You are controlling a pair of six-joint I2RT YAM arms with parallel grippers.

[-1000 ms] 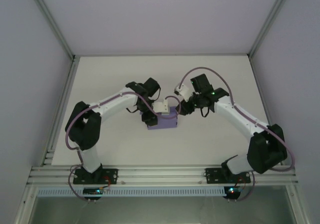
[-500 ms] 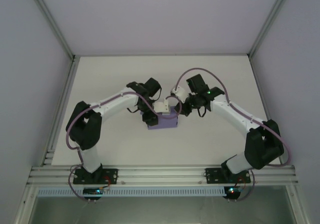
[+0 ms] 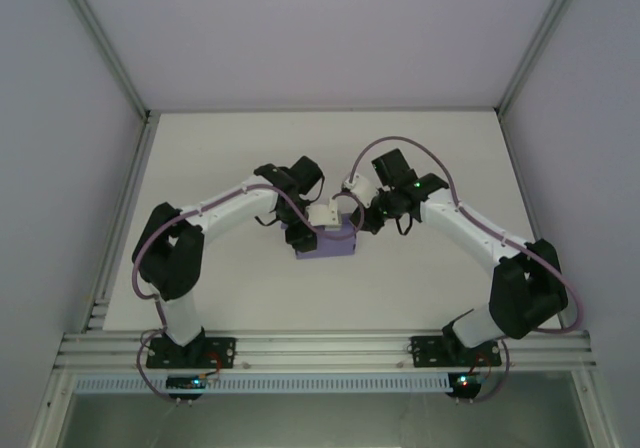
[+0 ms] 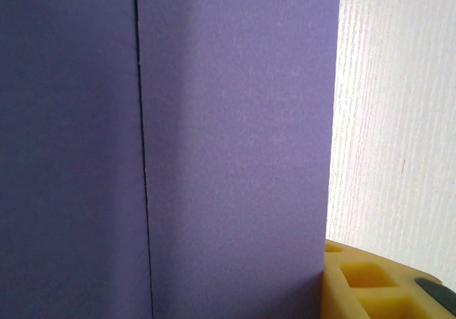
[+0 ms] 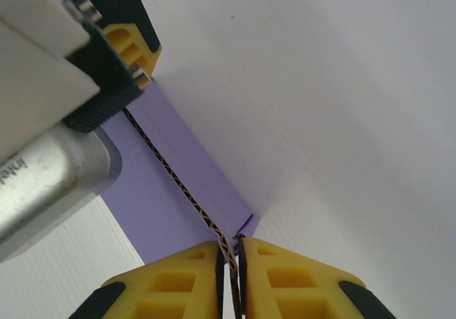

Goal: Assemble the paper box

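Observation:
The lilac paper box (image 3: pixel 336 246) sits mid-table between both arms. My left gripper (image 3: pixel 305 233) is at its left end. In the left wrist view a purple panel of the paper box (image 4: pixel 235 119) with one fold line stands flush against my one visible yellow finger (image 4: pixel 363 283), so the jaws look closed on the box across its width. My right gripper (image 3: pixel 358 220) is at the box's right corner. Its yellow fingers are (image 5: pixel 231 280) part open around the raised corrugated edge of a wall of the box (image 5: pixel 157 184). The left gripper's finger (image 5: pixel 132 41) shows at the wall's far end.
The white tabletop (image 3: pixel 420 158) is bounded by grey walls and aluminium posts at the back and sides. A metal rail (image 3: pixel 320 348) carrying both arm bases runs along the near edge. The left arm's wrist camera housing (image 5: pixel 43 169) hangs close over the box.
My right gripper has swung slightly left to the box's corner and partly closed around the wall's edge. The left arm and the box have stayed put.

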